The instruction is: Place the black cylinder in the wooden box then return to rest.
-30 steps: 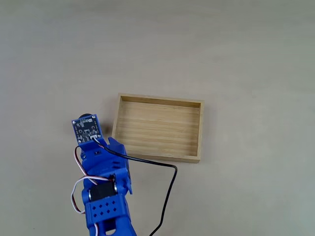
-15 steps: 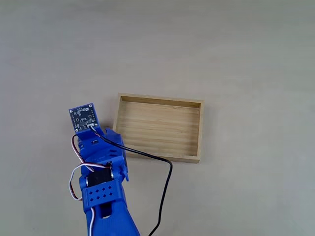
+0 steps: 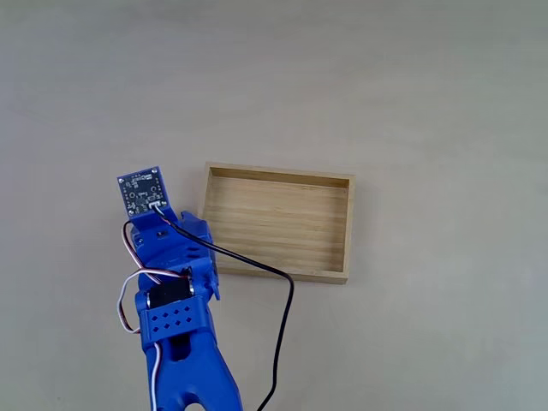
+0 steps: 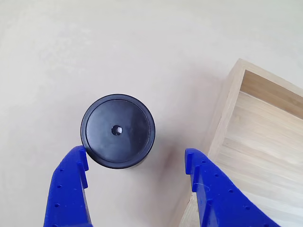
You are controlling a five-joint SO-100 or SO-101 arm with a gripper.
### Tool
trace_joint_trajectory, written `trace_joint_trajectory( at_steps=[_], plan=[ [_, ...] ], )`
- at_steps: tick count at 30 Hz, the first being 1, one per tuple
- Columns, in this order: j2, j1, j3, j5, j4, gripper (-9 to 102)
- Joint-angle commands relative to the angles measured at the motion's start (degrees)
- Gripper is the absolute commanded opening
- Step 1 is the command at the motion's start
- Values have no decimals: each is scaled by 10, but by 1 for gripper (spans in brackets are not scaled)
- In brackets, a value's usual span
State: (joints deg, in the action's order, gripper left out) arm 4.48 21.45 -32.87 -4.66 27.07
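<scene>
Spread blue claw flanks the black cylinder beside the wooden box; no legible writing.

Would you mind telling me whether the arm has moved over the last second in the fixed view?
Yes. Measured against the wooden box, which has stayed put, the arm's circuit board has shifted up the picture and slightly left.

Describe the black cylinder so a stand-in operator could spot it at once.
Find the wooden box on the pale table; in the other view its near wall runs up the right side. Just outside that wall, the black cylinder stands upright on the bare tabletop, between the open blue fingers of the gripper. It is the one dark round thing, with a tiny dimple centred on top.
</scene>
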Motion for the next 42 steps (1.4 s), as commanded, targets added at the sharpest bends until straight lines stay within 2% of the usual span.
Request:
trace_joint_trajectory(
  at_steps=[1,42],
  plan=[
    [8,10,66,4,-19,30],
    [-89,19,137,1,-31,29]
  ],
)
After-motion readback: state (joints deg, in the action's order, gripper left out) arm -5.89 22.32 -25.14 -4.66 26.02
